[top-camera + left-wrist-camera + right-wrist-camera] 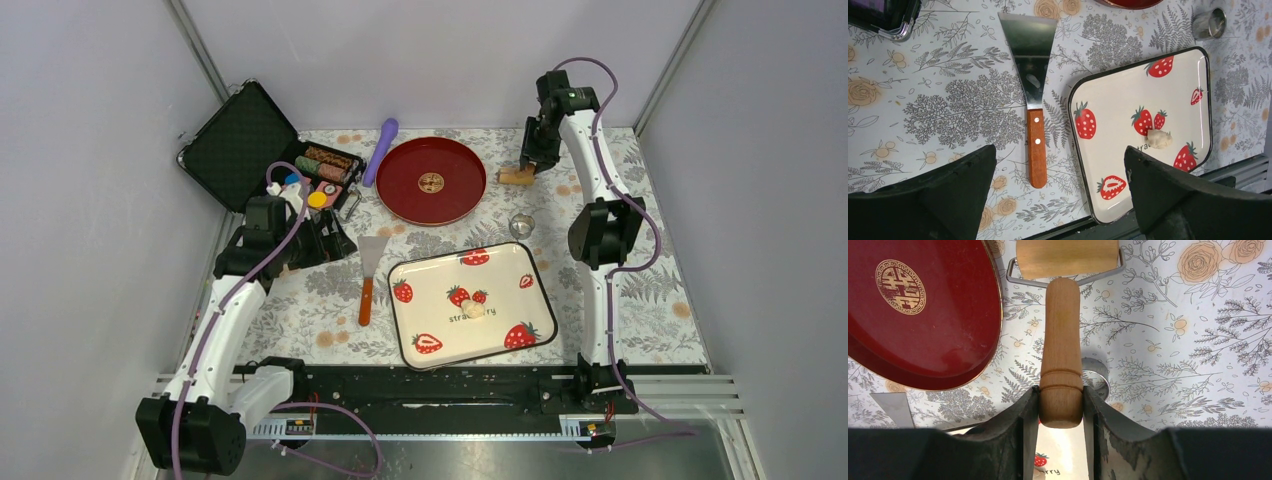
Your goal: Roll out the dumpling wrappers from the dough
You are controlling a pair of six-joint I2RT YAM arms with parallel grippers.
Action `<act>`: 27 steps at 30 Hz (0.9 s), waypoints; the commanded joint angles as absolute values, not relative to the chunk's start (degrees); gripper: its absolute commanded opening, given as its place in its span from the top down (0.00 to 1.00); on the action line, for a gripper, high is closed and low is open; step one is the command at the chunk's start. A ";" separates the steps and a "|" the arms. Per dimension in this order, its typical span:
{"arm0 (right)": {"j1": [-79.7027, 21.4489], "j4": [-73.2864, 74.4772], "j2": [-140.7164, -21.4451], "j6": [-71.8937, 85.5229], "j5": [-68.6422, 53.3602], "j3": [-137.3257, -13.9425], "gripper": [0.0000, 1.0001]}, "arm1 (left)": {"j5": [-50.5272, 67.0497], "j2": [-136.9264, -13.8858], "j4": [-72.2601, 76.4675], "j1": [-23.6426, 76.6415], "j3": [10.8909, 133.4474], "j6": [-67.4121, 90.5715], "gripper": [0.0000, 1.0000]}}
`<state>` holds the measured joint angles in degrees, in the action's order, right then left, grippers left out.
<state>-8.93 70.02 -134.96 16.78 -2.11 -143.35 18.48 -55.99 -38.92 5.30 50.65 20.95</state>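
The dough [473,309] is a small pale lump near the middle of the strawberry tray [500,285]; the left wrist view shows the dough [1159,139] on the tray [1118,110]. My right gripper [533,160] [1060,391] is shut on the handle of the wooden roller [516,176] [1061,350], right of the red plate. My left gripper [335,240] [1058,150] is open and holds nothing, left of the tray beside the spatula. The dumpling wrappers are out of view.
A metal spatula [369,275] [1032,75] lies left of the tray. A small metal ring cutter [521,226] [1209,23] stands beyond the tray. The red plate [431,180] [923,315], a purple tool [380,150] and an open black case [240,145] sit at the back.
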 commanded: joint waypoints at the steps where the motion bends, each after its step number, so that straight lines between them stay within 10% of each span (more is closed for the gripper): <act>1: -9.00 71.16 -131.00 17.53 -2.03 -148.81 1.00 | 20.52 -55.91 -36.34 5.48 54.01 20.27 0.01; 27: -12.11 70.85 -124.11 19.21 -6.08 -151.46 1.00 | 29.66 -61.63 -12.12 9.18 54.21 24.21 0.01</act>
